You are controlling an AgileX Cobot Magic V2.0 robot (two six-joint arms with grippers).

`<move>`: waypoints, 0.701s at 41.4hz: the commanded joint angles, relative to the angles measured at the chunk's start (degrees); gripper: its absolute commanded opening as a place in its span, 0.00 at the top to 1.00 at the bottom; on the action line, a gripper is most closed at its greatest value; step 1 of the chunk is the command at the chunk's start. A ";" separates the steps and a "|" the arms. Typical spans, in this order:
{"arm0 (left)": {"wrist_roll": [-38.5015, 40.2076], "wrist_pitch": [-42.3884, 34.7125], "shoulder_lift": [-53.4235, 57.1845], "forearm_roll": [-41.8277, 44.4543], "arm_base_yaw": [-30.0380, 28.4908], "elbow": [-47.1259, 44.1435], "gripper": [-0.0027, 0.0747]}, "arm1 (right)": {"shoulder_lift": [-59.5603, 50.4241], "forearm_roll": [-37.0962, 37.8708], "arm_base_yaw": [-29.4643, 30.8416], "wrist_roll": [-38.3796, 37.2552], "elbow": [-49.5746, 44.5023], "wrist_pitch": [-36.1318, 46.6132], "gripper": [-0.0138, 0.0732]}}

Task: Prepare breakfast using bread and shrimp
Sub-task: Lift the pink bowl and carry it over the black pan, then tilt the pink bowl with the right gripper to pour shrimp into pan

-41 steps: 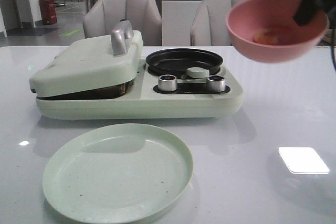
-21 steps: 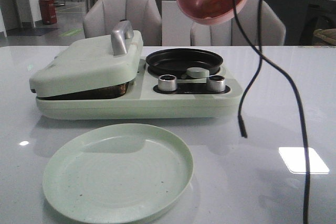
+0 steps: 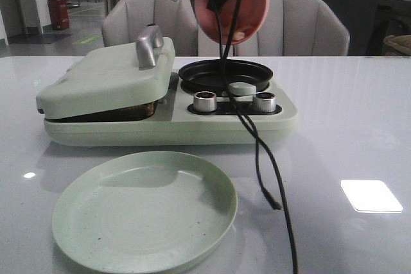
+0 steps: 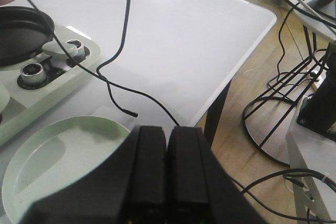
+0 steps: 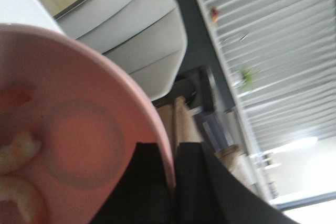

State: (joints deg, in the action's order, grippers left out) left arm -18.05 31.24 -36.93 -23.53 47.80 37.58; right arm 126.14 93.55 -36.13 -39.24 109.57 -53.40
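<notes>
My right gripper [image 5: 173, 182] is shut on the rim of a pink bowl [image 5: 79, 145]. In the front view the bowl [image 3: 232, 11] hangs tipped steeply on its side above the black round pan [image 3: 225, 72]. Pale orange shrimp pieces [image 5: 18, 150] lie inside the bowl, low against its wall. The bread is hidden; only a dark brown strip [image 3: 125, 112] shows in the gap under the closed lid [image 3: 106, 78]. My left gripper [image 4: 167, 140] is shut and empty, above the near edge of the green plate [image 4: 52, 156]. It is out of the front view.
The pale green cooker [image 3: 173, 126] has two metal dials [image 3: 205, 101] and a pale green pan knob [image 3: 241, 88]. An empty green plate [image 3: 144, 210] lies in front of it. A black cable [image 3: 260, 152] dangles from the right arm across the cooker onto the table. Chairs stand behind.
The pink bowl has moved left from the right side to above the black pan and tipped from upright to steeply on its side. The hanging cable swung left with it.
</notes>
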 commanded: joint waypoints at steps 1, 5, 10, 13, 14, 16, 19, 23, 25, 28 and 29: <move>0.02 -3.25 0.14 -0.99 0.35 1.66 0.84 | -2.71 10.26 -0.57 -0.94 2.30 -4.31 0.82; 0.02 -2.57 0.14 -0.99 0.35 1.66 0.84 | -2.53 10.26 -0.76 -1.03 2.30 -5.26 0.82; 0.02 -2.54 0.14 -0.99 0.35 1.66 0.84 | -2.53 10.26 -0.96 -1.34 3.08 -7.91 0.82; 0.02 -2.54 0.14 -0.95 0.35 1.66 0.84 | -2.82 10.26 -1.01 -1.34 4.25 -8.99 0.82; 0.02 -2.54 0.14 -0.95 0.35 1.66 0.84 | -2.96 10.26 -1.07 -1.34 4.59 -9.13 0.82; 0.02 -2.54 0.14 -0.95 0.35 1.66 0.84 | -3.17 10.26 -1.14 -1.34 5.33 -9.54 0.82; 0.02 -2.54 0.14 -0.95 0.35 1.66 0.84 | -3.18 10.26 -1.14 -1.08 7.19 -10.65 0.82; 0.02 -2.54 0.14 -0.95 0.35 1.66 0.84 | -3.18 10.26 -1.25 0.68 9.38 -13.03 0.82; 0.02 -2.54 0.14 -0.95 0.35 1.66 0.84 | -3.18 10.26 -1.32 0.86 11.03 -13.85 0.82; 0.02 -2.54 0.14 -0.95 0.35 1.66 0.84 | -3.18 10.26 -1.43 1.05 12.72 -14.00 0.82; 0.02 -2.54 0.14 -0.95 0.35 1.66 0.84 | -3.18 10.26 -1.43 1.05 13.28 -13.68 0.82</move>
State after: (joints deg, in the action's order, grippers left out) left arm -18.05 32.47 -36.93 -23.34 47.80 37.58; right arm 127.79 98.04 -37.41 -38.77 119.04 -64.92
